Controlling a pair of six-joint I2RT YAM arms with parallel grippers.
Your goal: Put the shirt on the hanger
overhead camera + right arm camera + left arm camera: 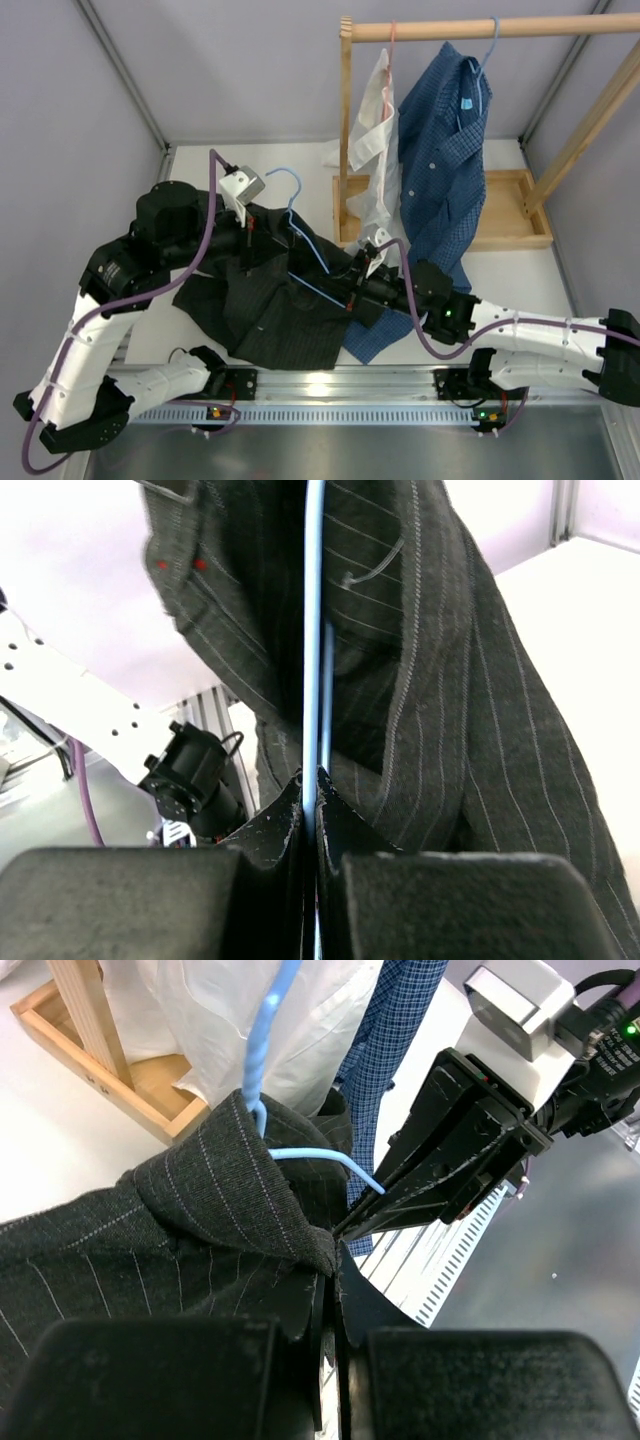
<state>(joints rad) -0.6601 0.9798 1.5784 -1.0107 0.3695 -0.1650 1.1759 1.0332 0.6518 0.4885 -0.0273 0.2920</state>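
The black pinstriped shirt [260,310] lies bunched on the table between my arms. The light-blue hanger [305,235] lies over it, with its hook toward the back and one arm inside the collar. My left gripper [250,240] is shut on the shirt's collar edge; in the left wrist view [336,1260] the collar fabric [200,1210] drapes over the hanger's neck [262,1050]. My right gripper [353,290] is shut on the hanger. In the right wrist view [311,785] its jaws pinch the blue wire [313,630], with shirt cloth [450,680] hanging around it.
A wooden rack [480,30] stands at the back right on a wooden tray base [505,215]. On it hang a white shirt [370,130] on a pink hanger and a blue checked shirt [440,150], whose hem reaches the table by my right arm. A metal rail [330,385] runs along the near edge.
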